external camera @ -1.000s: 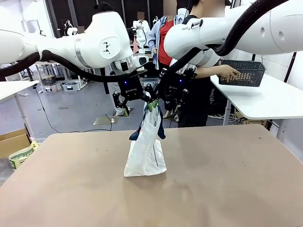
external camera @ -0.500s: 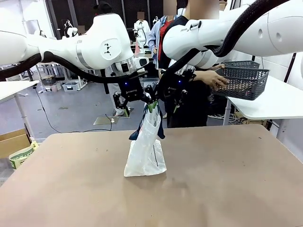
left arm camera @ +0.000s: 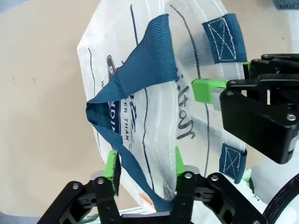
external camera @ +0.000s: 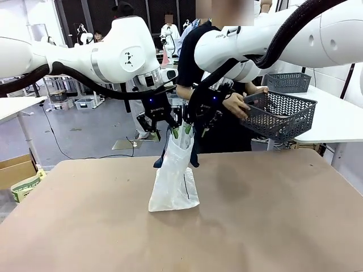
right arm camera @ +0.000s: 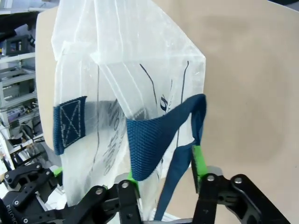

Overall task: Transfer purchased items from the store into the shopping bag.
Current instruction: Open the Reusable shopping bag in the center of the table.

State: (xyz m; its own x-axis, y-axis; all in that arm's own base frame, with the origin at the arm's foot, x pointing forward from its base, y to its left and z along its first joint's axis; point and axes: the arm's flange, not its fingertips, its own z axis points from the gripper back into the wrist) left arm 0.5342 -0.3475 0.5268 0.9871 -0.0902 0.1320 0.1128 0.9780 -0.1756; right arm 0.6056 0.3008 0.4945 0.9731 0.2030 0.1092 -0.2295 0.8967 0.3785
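Straddling the rim of the shopping bag [external camera: 173,190], left pincer [left arm camera: 144,158] and right pincer [right arm camera: 164,165] stand half-spread — gripping or not, cannot tell; bag contents hidden.

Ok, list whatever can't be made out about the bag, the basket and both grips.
Lattice basket: front view, its contents are hidden behind its tilted lattice wall.
Shopping bag: front view, crinkly plastic veils whatever is inside.
Left gripper: left wrist view, bag folds between its jaws hide whether it pinches.
Right gripper: right wrist view, the navy strap hides the same.
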